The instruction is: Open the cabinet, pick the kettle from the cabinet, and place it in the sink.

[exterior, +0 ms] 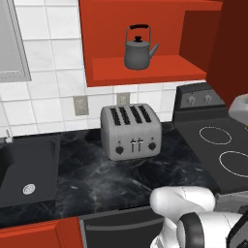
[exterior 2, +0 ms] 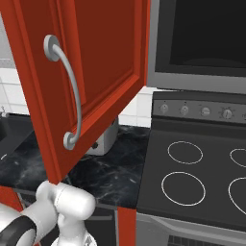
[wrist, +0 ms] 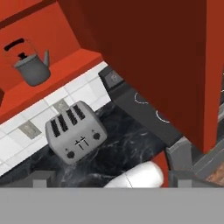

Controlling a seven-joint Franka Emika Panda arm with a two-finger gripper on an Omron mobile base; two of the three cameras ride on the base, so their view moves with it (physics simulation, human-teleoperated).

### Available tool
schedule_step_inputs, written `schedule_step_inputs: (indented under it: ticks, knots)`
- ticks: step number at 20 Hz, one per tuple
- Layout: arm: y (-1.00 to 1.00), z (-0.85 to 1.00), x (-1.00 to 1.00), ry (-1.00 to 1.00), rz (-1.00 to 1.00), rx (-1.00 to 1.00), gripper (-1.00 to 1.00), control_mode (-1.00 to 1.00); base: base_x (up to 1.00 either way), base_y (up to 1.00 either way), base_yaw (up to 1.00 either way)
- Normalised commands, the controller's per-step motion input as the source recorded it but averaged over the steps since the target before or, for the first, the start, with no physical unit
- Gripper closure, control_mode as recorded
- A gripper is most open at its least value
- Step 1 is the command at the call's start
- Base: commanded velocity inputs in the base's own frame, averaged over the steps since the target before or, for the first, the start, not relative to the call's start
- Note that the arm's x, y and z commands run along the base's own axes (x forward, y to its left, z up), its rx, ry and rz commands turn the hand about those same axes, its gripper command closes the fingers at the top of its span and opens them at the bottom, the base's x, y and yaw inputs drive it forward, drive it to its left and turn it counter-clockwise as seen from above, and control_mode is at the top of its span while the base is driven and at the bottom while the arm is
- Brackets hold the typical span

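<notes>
The red cabinet [exterior: 140, 24] stands open, its door [exterior 2: 105, 62] swung out to the right with the long silver handle [exterior 2: 73, 91] facing the right base view. The dark grey kettle [exterior: 139, 51] sits upright on the red shelf, spout to the right. In the hand view the kettle [wrist: 31, 65] lies at upper left, far from my gripper [wrist: 109, 180]. The gripper is open, its fingertips [wrist: 43, 177] wide apart and holding nothing. The door's inner face [wrist: 153, 57] is close on the right. The black sink [exterior: 41, 160] is at the far left of the counter.
A silver four-slot toaster [exterior: 131, 131] stands on the black marble counter below the cabinet. A black stove [exterior: 218, 145] with ring burners lies to the right, a microwave [exterior 2: 202, 38] above it. A grey-framed window is at the upper left.
</notes>
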Motion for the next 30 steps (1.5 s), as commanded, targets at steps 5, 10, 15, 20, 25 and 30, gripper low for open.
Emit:
schedule_step_inputs:
  ticks: [5, 10, 15, 20, 25, 30]
  knots:
    - [0.04, -0.04, 0.52, -0.27, 0.16, 0.0, -1.0, -1.0, 0.0, 0.0, 0.0]
    - [0.15, 0.13, 0.55, 0.02, -0.02, -0.01, -1.0, -1.0, 0.0, 0.0, 0.0]
    - [0.15, 0.12, 0.44, -0.04, 0.0, -0.05, -1.0, -1.0, 0.0, 0.0, 0.0]
    - [0.05, 0.25, 0.33, -0.03, 0.0, -0.06, -1.0, -1.0, 0.0, 0.0, 0.0]
    - [0.01, 0.36, 0.18, 0.05, 0.01, -0.05, -1.0, -1.0, 0.0, 0.0, 0.0]
    - [0.03, 0.34, 0.22, 0.2, 0.01, -0.06, -1.0, -1.0, 0.0, 0.0, 0.0]
